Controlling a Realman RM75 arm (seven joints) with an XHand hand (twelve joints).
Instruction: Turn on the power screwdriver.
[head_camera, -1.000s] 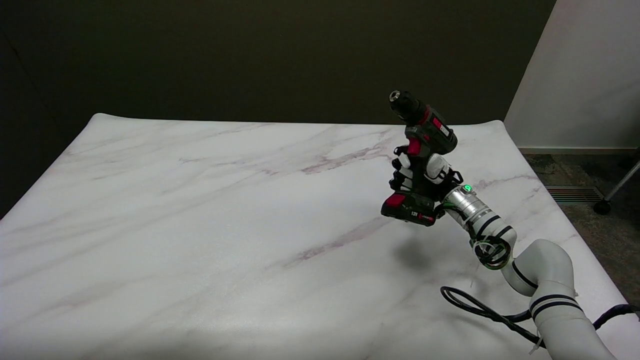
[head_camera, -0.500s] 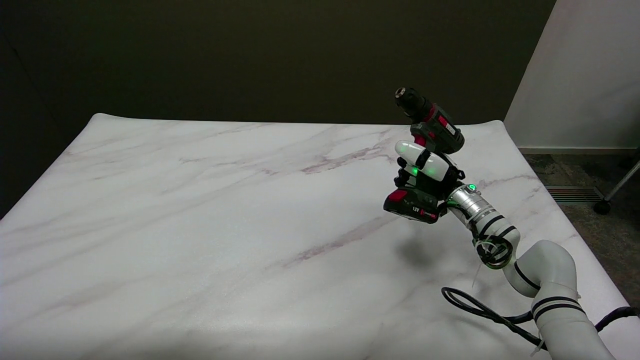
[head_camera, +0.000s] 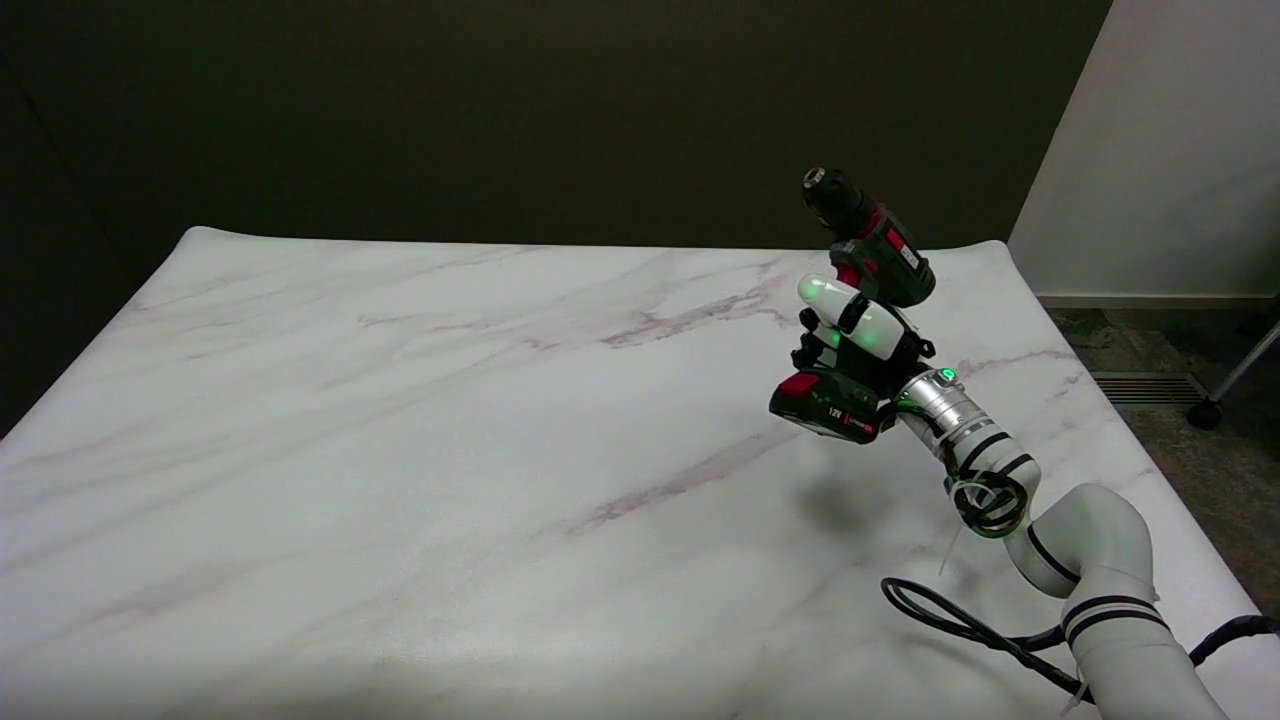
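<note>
The right hand (head_camera: 855, 335) grips the power screwdriver (head_camera: 855, 300) by its handle, lifted clear above the marble surface (head_camera: 450, 450). Its chuck points up and to the far left, battery lowest; the trigger sits just above the fingers (head_camera: 835, 300).

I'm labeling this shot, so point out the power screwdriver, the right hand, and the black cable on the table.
power screwdriver (head_camera: 882, 255), head view, on its dark motor body
right hand (head_camera: 858, 338), head view, on the white finger across the grip
black cable (head_camera: 940, 615), head view, on the loop lying on the marble table
</note>
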